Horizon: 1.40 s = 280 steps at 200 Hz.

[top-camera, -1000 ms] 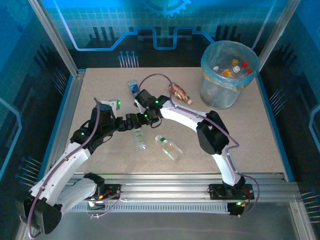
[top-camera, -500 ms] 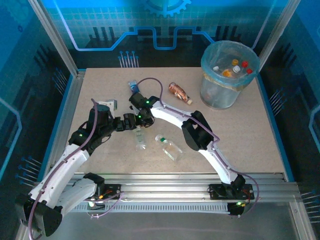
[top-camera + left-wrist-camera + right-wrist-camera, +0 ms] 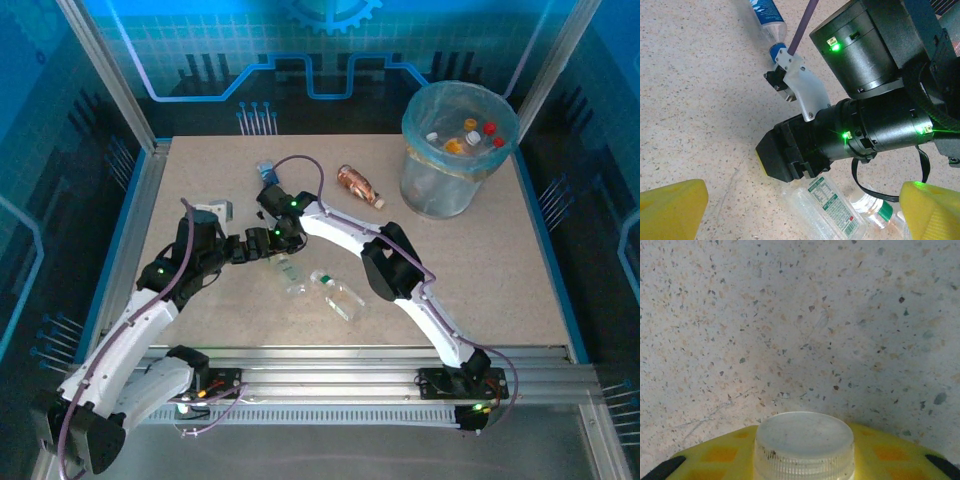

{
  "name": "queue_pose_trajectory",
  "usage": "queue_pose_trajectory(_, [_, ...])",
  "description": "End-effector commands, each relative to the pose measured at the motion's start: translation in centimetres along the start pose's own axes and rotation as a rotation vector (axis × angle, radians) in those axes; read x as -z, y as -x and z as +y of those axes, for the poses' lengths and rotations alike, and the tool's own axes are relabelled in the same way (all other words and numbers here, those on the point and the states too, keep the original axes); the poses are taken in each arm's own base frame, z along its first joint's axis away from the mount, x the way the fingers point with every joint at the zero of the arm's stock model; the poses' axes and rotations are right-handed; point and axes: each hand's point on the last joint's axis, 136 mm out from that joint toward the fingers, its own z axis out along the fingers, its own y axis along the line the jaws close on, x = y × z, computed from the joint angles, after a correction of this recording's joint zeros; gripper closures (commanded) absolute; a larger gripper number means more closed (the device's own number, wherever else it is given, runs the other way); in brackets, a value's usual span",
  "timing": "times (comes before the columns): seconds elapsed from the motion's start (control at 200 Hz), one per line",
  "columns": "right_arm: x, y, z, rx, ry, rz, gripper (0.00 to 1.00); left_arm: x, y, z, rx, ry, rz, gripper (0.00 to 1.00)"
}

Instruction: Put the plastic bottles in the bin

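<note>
Four bottles (image 3: 337, 295) outside one bin (image 3: 435, 190)

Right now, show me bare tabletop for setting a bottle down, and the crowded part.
Widest patch: near right, bordered by the bin, the right arm and the right edge of the table. Smaller: far left corner, beside the blue-label bottle. Crowded: the centre, where the left arm meets it by the clear bottles.

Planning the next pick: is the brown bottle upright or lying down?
Lying down: the brown bottle rests on its side on the table.
</note>
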Motion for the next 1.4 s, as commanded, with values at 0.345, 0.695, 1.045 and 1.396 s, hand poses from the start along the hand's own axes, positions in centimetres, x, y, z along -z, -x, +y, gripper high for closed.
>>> queue_pose_trajectory(0.345, [17.0, 5.3, 2.5, 0.097, 0.033, -0.355, 0.67, 2.0, 2.7, -1.3, 0.031, -0.045, -0.067, 0.01])
queue_pose_trajectory(0.695, [43.3, 9.8, -4.0, 0.165, -0.212, -0.978, 0.72, 3.0, 7.5, -11.2, 0.054, -0.413, -0.066, 0.01])
queue_pose_trajectory(1.045, [59.2, 9.9, -19.4, -0.032, -0.778, -1.354, 0.72, 1.4, 6.9, -19.6, -0.062, -0.529, 0.031, 0.02])
queue_pose_trajectory(1.396, [55.0, 12.3, -26.7, -0.123, -0.91, -1.195, 0.59, 1.3, 5.6, -18.0, -0.063, -0.46, 0.056, 0.01])
